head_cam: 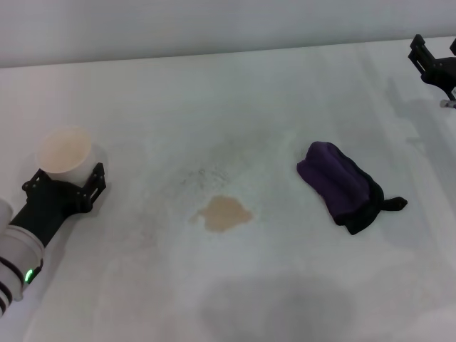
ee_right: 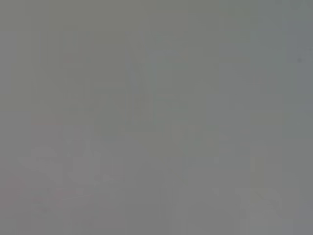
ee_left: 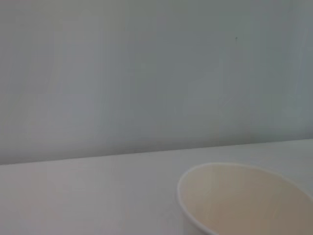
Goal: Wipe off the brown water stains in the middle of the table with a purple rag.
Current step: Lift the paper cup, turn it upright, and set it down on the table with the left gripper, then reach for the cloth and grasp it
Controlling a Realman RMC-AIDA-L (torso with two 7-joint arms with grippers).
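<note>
The brown water stains (head_cam: pixel 225 213) are a small tan blotch in the middle of the white table (head_cam: pixel 271 107). The purple rag (head_cam: pixel 340 184) lies bunched to the right of the stain, with its black tail pointing right. No gripper touches it. My left gripper (head_cam: pixel 64 182) is at the table's left side, shut on a white cup (head_cam: pixel 64 152) held upright; the cup's rim also shows in the left wrist view (ee_left: pixel 244 196). My right gripper (head_cam: pixel 436 51) is at the far right corner, open and empty, well behind the rag.
Faint grey speckled smudges (head_cam: pixel 205 174) lie just behind the stain. The table's far edge meets a pale wall (ee_left: pixel 146 73). The right wrist view shows only plain grey.
</note>
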